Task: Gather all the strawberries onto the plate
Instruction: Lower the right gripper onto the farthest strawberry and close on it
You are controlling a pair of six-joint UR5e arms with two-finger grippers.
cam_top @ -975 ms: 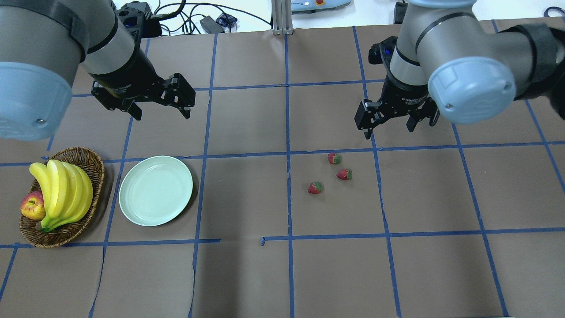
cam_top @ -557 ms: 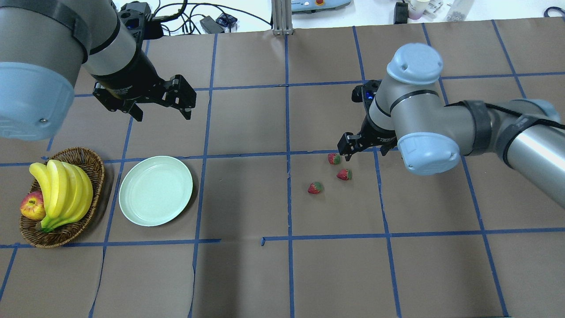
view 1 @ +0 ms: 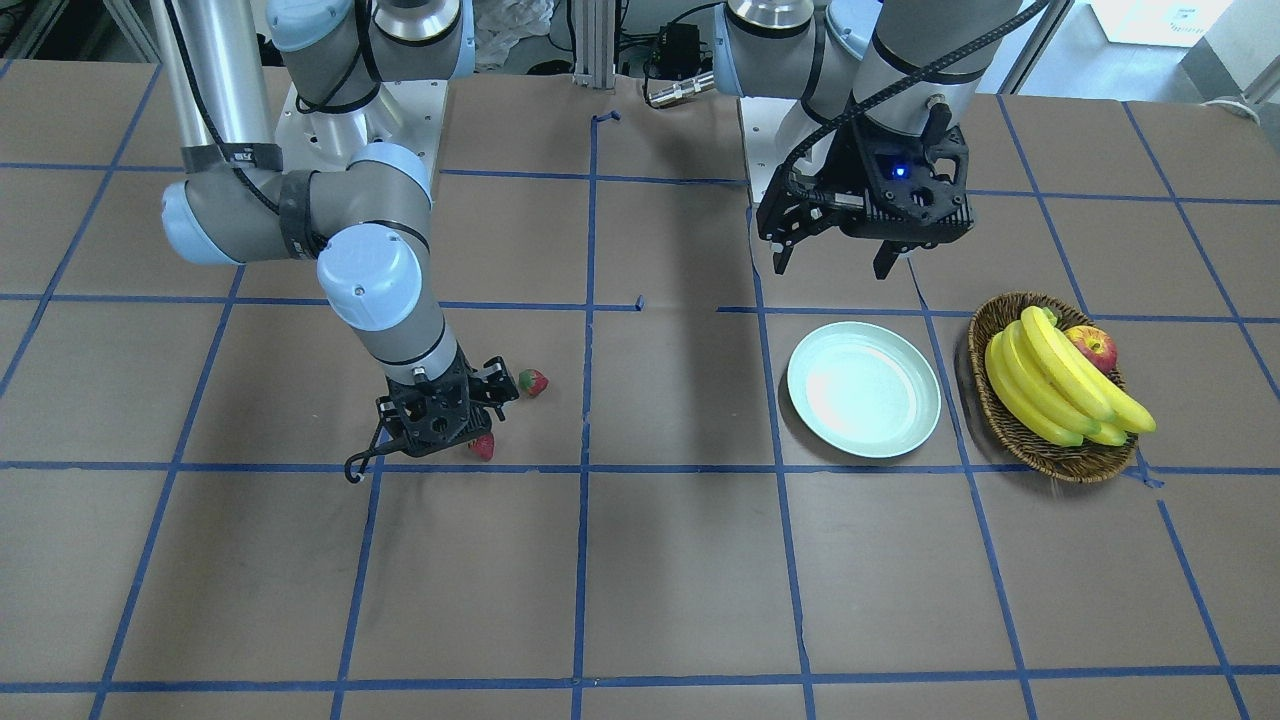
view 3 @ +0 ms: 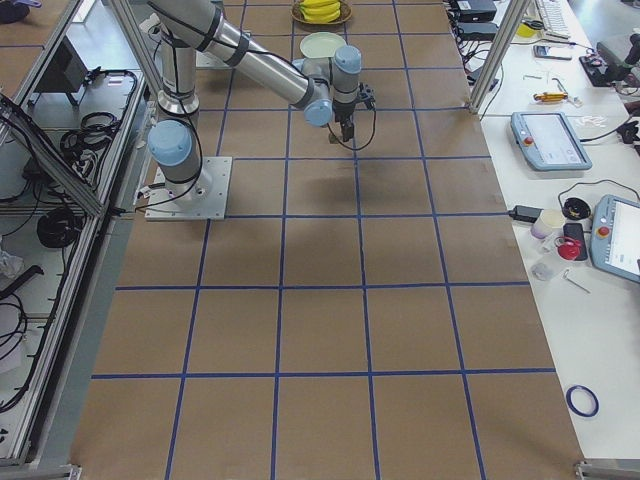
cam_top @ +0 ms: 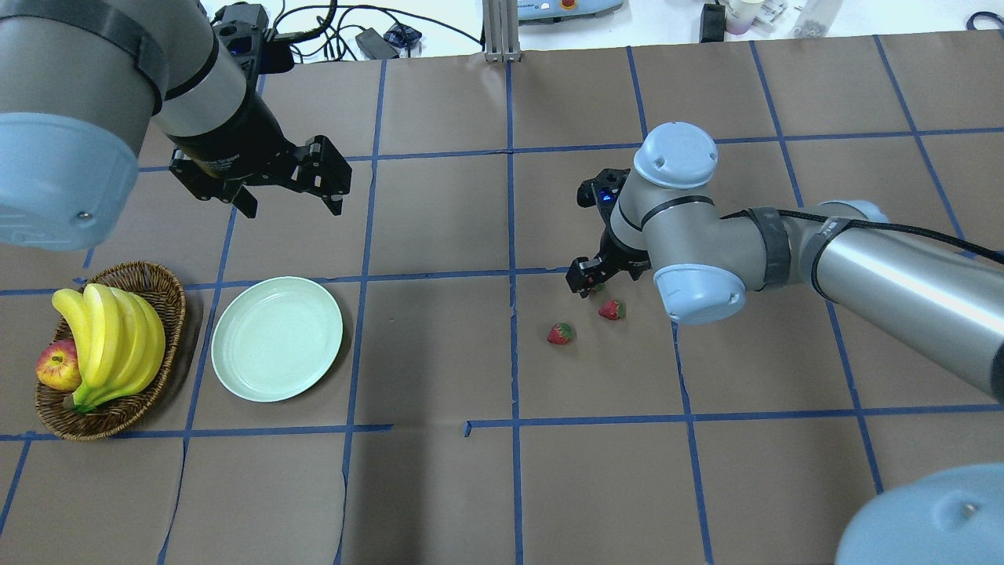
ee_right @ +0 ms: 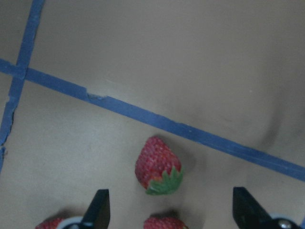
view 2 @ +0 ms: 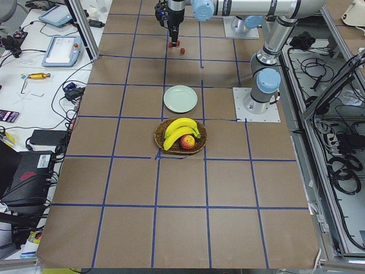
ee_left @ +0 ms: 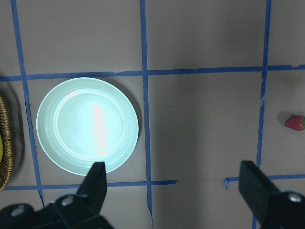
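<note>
Three strawberries lie on the brown table right of centre: one (cam_top: pixel 560 334), one (cam_top: pixel 612 310), and a third (cam_top: pixel 598 288) mostly hidden under my right gripper (cam_top: pixel 590 282). In the right wrist view that third strawberry (ee_right: pixel 158 164) lies on the table in line with the gap of the open right gripper (ee_right: pixel 170 200), untouched, with the other two at the bottom edge. The pale green plate (cam_top: pixel 276 339) is empty at the left. My left gripper (cam_top: pixel 286 200) is open and empty, high above the table beyond the plate (ee_left: pixel 87 125).
A wicker basket (cam_top: pixel 171 292) with bananas (cam_top: pixel 114 345) and an apple (cam_top: pixel 56 366) stands just left of the plate. Blue tape lines grid the table. Cables and devices lie past the far edge.
My right arm has swung left and down, bringing its open gripper over the farthest strawberry. The left arm has hardly moved. The strawberries and the plate lie as before.
</note>
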